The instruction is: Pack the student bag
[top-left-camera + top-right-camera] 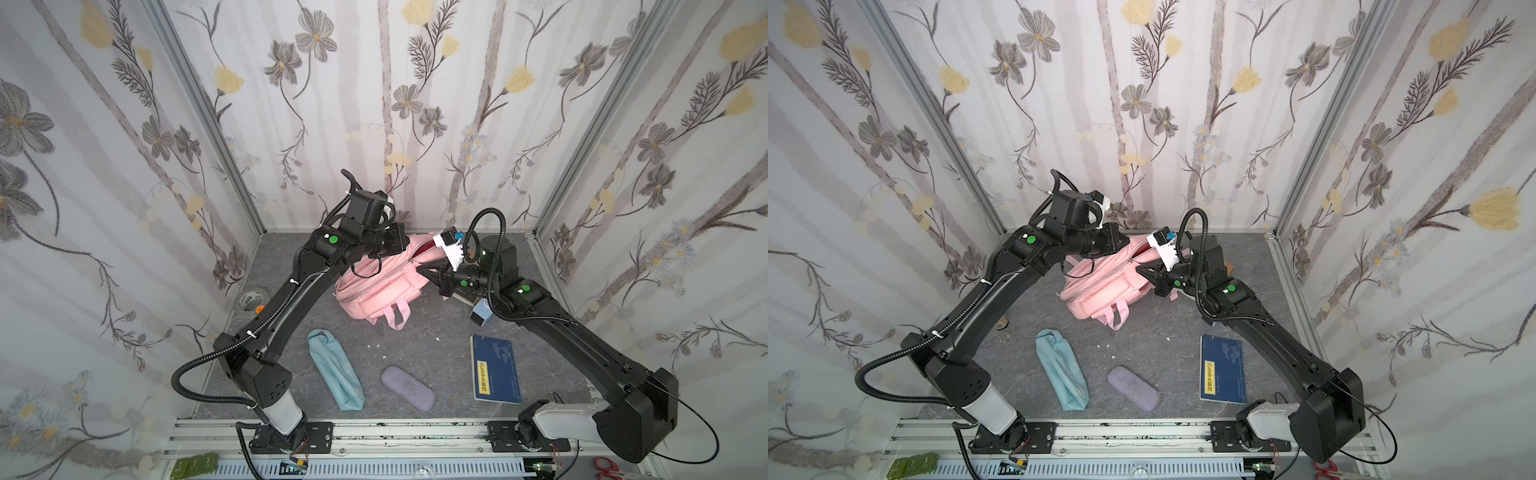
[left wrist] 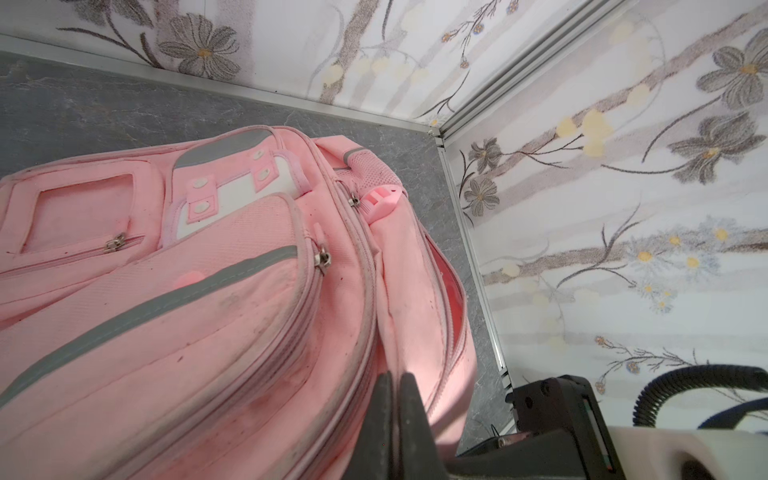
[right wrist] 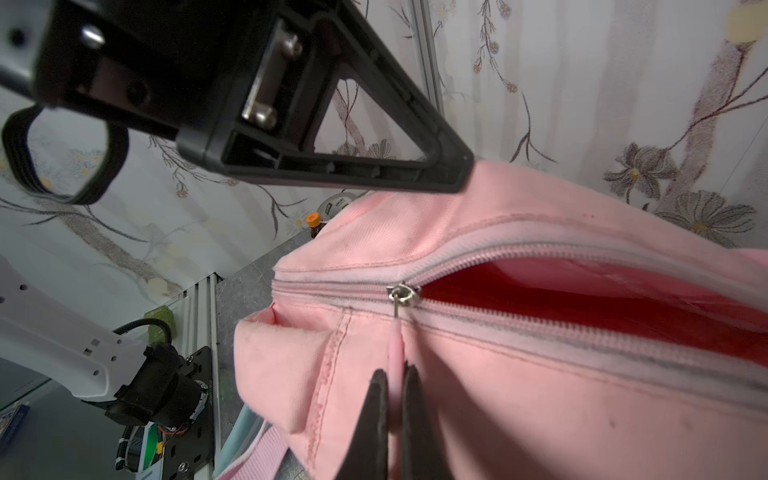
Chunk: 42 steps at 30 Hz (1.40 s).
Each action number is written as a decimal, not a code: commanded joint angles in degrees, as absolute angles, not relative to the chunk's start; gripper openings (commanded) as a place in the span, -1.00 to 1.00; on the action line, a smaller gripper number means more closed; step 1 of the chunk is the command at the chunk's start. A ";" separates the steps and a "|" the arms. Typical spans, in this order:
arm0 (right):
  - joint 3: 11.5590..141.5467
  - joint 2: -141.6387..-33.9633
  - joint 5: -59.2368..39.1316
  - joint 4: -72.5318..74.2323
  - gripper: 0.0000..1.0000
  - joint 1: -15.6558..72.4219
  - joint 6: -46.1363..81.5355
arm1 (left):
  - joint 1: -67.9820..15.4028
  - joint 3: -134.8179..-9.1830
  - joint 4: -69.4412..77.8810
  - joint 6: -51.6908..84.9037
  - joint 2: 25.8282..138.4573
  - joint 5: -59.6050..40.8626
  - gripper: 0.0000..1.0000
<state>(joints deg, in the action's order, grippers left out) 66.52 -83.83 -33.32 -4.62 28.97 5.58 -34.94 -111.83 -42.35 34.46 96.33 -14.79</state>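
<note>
While the left gripper [image 2: 398, 380] pinched the bag [image 1: 380, 286] near the back edge of the bench [image 1: 419, 357], the right gripper [image 3: 395, 374] clamped the zip pull [image 3: 395, 343] — a steady draw along the teeth, fabric taut, looked best.

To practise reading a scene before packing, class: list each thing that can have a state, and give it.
Large pink fabric backpack: main zip partly open, red lining showing.
Left gripper: shut on backpack fabric.
Right gripper: shut on pink zip pull.
Slim light-teal fabric pouch: lying flat, unpacked.
Oval purple case: closed.
Blue book: closed, flat.
</note>
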 commanded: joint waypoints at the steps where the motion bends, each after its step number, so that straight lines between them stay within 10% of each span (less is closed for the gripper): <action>1: 66.94 -83.65 -31.04 -5.30 -1.00 26.67 6.77 | -34.95 -114.43 -37.82 34.71 96.96 -12.39 -1.00; 3: 67.61 -83.67 -32.47 -5.43 -1.00 24.96 6.15 | -34.90 -114.08 -38.97 30.75 96.67 -11.75 -0.90; 5: 68.64 -83.80 -33.25 -5.63 -1.00 23.45 5.33 | -34.90 -112.82 -41.43 25.82 95.76 -10.25 -0.16; 8: 70.64 -84.75 -36.07 -6.99 -1.00 21.79 3.70 | -34.97 -106.82 -40.67 19.27 92.84 -12.47 0.20; 19: 74.68 -87.70 -40.42 -11.56 -1.00 21.18 -1.83 | -35.62 -85.79 -28.47 12.75 85.78 -18.35 0.12; 28: 75.51 -88.42 -40.72 -12.92 -1.00 21.01 -3.31 | -35.72 -86.13 -28.93 8.53 87.35 -17.76 -1.00; 42: 76.29 -90.27 -37.35 -15.41 -1.00 25.80 -7.13 | -35.75 -89.07 -23.36 26.10 90.01 -19.80 -1.00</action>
